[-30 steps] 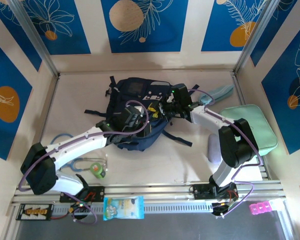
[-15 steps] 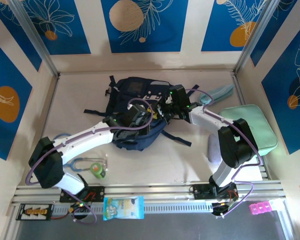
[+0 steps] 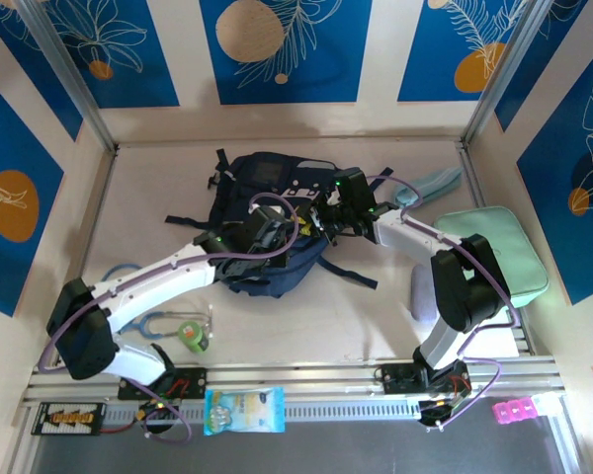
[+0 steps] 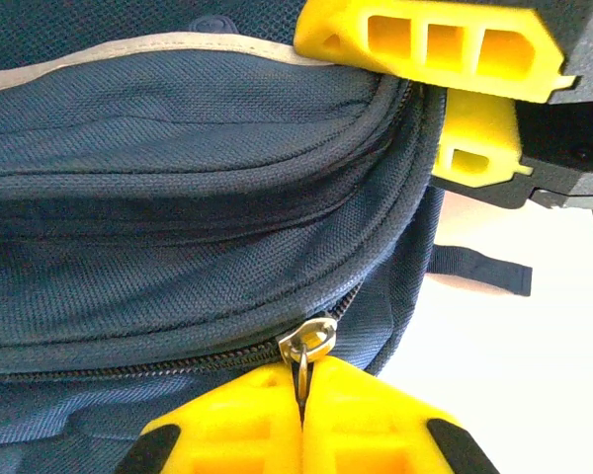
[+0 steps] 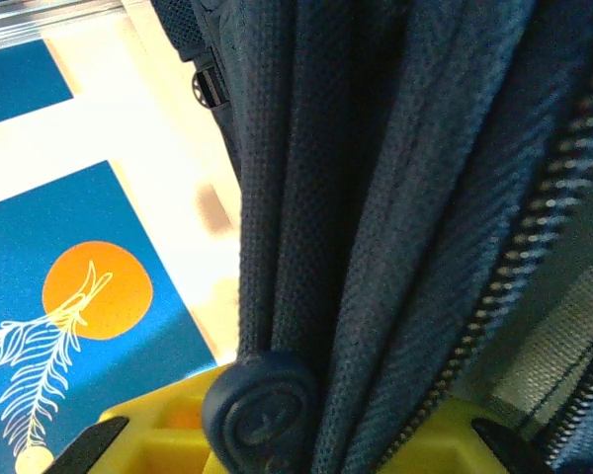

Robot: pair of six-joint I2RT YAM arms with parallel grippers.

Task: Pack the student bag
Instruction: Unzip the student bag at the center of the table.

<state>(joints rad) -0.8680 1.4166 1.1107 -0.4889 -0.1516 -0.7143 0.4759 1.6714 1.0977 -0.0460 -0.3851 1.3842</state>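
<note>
- Several loose things lie nearest the arm bases: a pale-blue packet on the rail, a green roll on the table and, off to the right, a mint-green case. All are well apart from the pack.
- Left gripper, seen from above on the near half of the pack. At its wrist the yellow fingers meet flat together, nipping the metal zip pull just under the slider.
- Student bag, lying flat at mid-table between the two arms, straps trailing to either side.
- Handling, as judged: the navy weave is soft and slack and gathers in ridges, so it will follow a tug rather than resist it. The zip should run cleanly only if the cloth beside it is kept taut. The bag looks rough rather than slippery, not fragile, and probably light while unfilled.
- Best holds, as judged: the pull for opening, the seamed rim beside the zip track for bracing, a strap for lifting.
- Right gripper, at the pack's farther right edge, clamped on a fold of that rim. Its fingers bracket the seam, and at its own wrist cloth ridges, a round stud and zip teeth run past one finger.
</note>
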